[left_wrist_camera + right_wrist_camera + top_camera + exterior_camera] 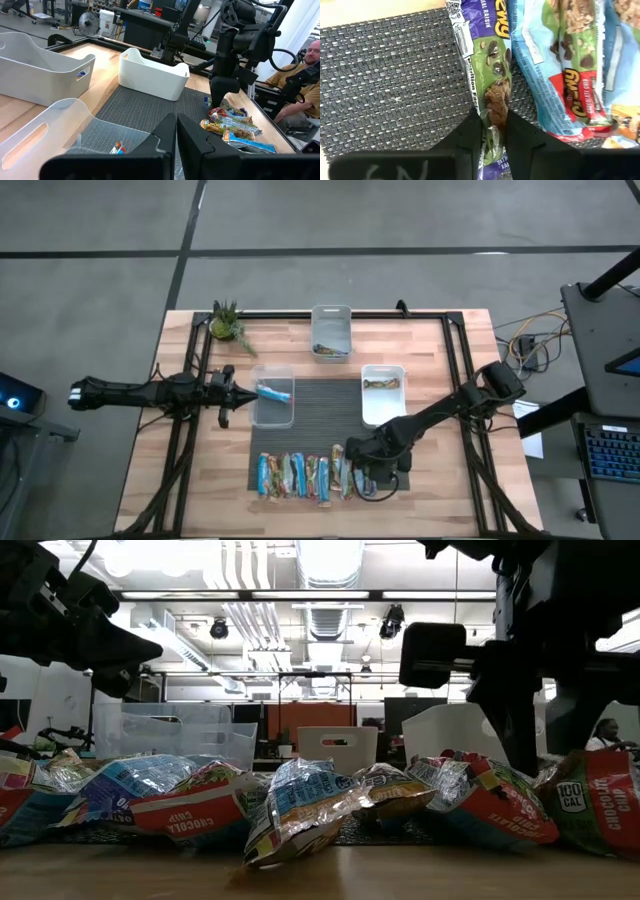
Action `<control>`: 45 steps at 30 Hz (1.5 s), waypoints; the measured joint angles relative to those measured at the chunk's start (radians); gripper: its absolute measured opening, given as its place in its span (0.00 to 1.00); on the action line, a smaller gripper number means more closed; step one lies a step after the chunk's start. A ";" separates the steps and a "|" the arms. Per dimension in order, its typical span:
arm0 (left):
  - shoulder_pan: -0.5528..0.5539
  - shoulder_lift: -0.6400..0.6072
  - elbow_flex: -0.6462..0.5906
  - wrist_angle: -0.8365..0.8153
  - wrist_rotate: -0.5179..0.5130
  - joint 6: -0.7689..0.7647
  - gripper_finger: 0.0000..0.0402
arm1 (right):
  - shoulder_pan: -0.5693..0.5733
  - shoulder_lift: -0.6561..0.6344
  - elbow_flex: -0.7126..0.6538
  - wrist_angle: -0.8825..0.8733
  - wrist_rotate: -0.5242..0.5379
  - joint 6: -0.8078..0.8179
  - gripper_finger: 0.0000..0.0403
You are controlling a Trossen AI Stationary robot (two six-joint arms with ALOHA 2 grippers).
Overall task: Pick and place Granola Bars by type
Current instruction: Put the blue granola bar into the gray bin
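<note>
The granola bars (305,476) lay side by side in a row at the front edge of the dark woven mat (325,405), wrappers touching. The bar at the right end of the row, a green-and-purple raisin bar (490,75), sat between the fingers of the right gripper (352,470). In the right wrist view the two fingers pressed against both sides of this bar's wrapper, so the gripper was clenched on it while the bar lay on the mat. Just beside it lay a blue chocolate-chip bar (565,70).

Three bins stood behind the row. The clear bin (273,396) on the left held one blue bar (275,391). The white bin (383,392) on the right held one brownish bar (383,384). The far bin (331,332) also held a bar, too small to identify.

The left gripper (236,391) hovered at the clear bin's left edge, fingers pressed together and holding nothing. A small potted plant (227,323) stood at the table's far left corner.
</note>
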 joint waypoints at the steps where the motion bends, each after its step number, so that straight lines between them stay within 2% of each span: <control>1: 0.000 0.000 0.000 0.000 0.000 0.000 0.00 | -0.001 -0.004 0.000 -0.001 0.000 0.000 0.14; 13: 0.000 0.000 0.000 0.000 0.000 0.000 0.00 | -0.009 -0.031 0.000 -0.024 0.013 0.018 0.13; 27: 0.000 0.000 0.000 0.000 0.000 0.000 0.00 | -0.043 -0.249 0.083 -0.055 0.014 0.291 0.13; 35: 0.000 0.000 0.000 0.000 0.000 0.000 0.00 | -0.111 -0.352 0.141 -0.082 0.014 0.460 0.13; 45: 0.000 0.000 0.000 0.000 0.000 0.000 0.00 | -0.266 -0.380 0.190 -0.104 0.013 0.585 0.13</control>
